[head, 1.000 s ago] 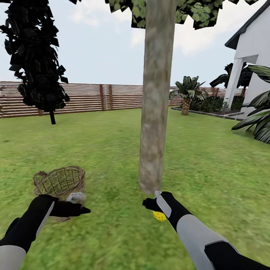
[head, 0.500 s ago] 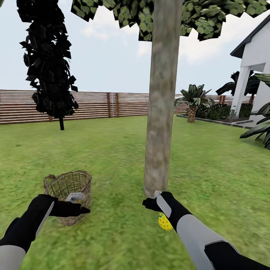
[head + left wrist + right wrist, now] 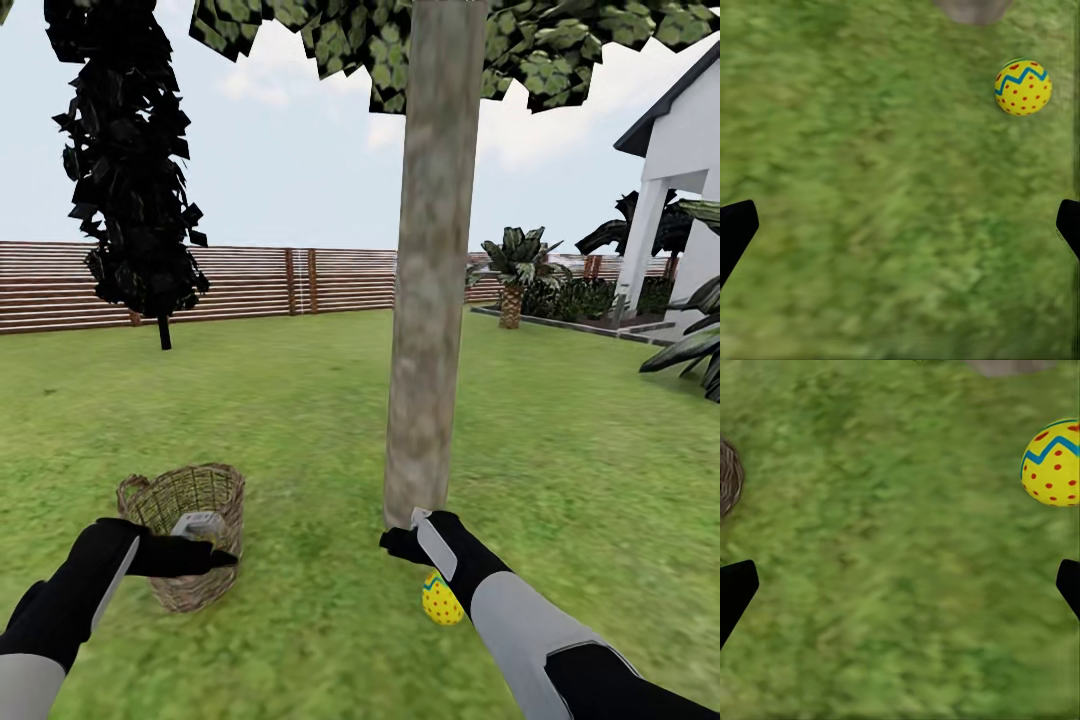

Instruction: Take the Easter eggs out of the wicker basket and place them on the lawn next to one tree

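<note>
Egg count so far: one yellow red-dotted Easter egg [image 3: 441,601] lies on the mottled green lawn [image 3: 300,400] near the grey-brown tree trunk [image 3: 430,300]. Both your jaws gape, empty. Your brown wicker basket [image 3: 190,530] stands left; contents unclear.

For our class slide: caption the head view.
Both grippers hover above the lawn; one egg beside the tree.

Head camera faces tree [image 3: 432,250]; both wrist cameras, seemingly low, share egg [image 3: 1022,87].
</note>
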Motion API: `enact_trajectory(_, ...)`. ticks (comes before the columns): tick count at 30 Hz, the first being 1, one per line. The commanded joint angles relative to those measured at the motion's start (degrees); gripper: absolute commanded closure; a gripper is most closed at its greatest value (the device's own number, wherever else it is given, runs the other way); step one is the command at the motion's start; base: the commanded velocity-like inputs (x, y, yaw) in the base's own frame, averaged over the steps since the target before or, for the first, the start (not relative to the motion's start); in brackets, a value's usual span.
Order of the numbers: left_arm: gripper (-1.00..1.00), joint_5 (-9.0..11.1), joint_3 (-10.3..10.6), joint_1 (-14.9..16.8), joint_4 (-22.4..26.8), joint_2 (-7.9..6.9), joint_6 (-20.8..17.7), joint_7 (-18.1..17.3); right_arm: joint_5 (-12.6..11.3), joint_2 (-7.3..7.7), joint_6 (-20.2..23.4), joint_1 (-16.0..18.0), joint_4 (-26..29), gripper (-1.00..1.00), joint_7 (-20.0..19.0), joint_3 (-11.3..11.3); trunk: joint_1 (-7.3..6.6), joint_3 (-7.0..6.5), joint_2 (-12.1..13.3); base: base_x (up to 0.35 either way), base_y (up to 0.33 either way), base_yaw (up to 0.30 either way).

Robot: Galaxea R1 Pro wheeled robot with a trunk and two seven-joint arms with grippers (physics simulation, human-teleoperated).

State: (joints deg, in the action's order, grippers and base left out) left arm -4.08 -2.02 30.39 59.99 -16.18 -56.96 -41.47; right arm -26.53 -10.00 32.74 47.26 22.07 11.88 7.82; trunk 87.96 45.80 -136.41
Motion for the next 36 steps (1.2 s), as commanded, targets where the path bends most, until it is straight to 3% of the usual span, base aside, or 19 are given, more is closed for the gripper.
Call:
enact_trajectory(1, -1.00, -0.3, -0.6, 0.0, 0.1, -0.02, -0.3, -0.6, -0.5, 0.00, 0.1, 0.0, 0.1, -1.00, 0.5, 0.3, -0.24, -0.11, 0.4, 0.000, 0.000, 0.000)
enact_trajectory(4, -1.00, -0.2, -1.8, 0.0, 0.0, -0.05, -0.2, -2.2, -0.5, 0.00, 0.1, 0.0, 0.1, -1.00, 0.5, 0.3, -0.90, -0.65, 1.6, 0.000, 0.000, 0.017)
enact_trajectory(11, -1.00, -0.5, -2.2, 0.0, 0.0, -0.07, -0.2, -5.5, -0.5, 0.00, 0.2, 0.0, 0.1, -1.00, 0.5, 0.3, -2.43, -1.91, 4.4, 0.000, 0.000, 0.162)
enact_trajectory(36, -1.00, -0.3, -2.3, 0.0, 0.0, -0.17, -0.1, -6.2, -0.6, 0.00, 0.2, 0.0, 0.1, -1.00, 0.5, 0.2, -7.92, -4.89, 14.4, 0.000, 0.000, 0.207)
